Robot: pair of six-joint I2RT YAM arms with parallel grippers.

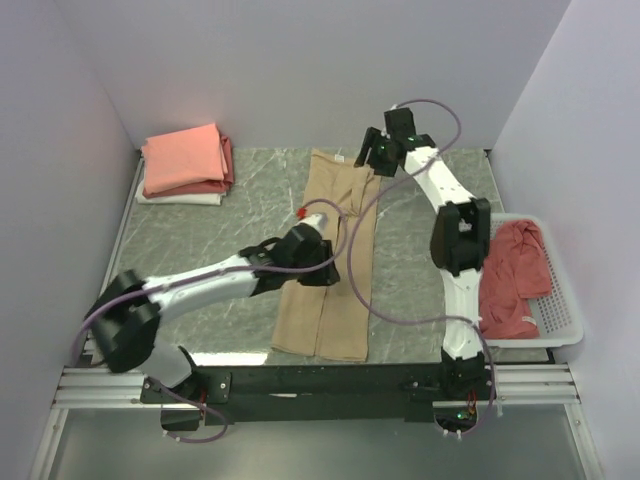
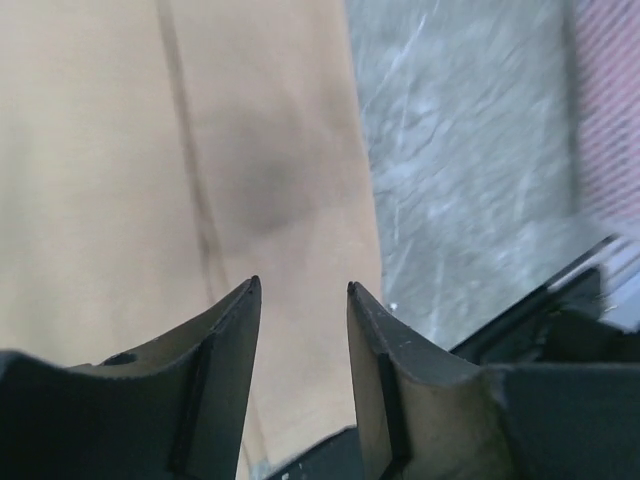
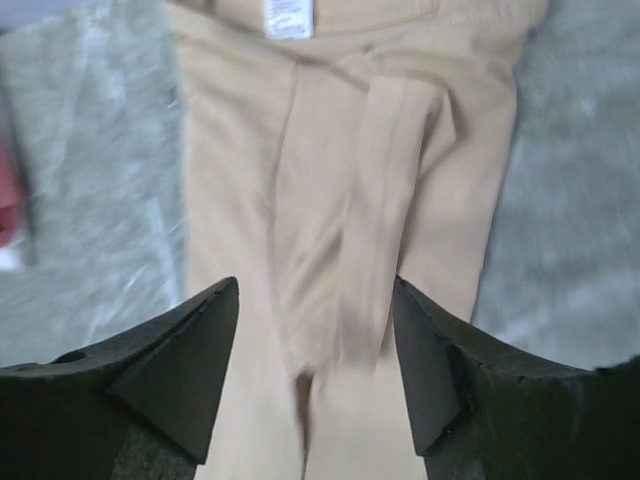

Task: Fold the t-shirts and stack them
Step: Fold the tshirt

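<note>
Right gripper [image 3: 316, 285] spread; tee [image 1: 510, 265] in basket [image 1: 562, 322]

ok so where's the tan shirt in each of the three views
top view: tan shirt lies as a long folded strip mid-table, running near to far.
left wrist view: it fills the left half, bare table to its right.
right wrist view: it fills the centre, white neck label at the top edge.
shared landmark: the grey marbled table beside it.
</note>
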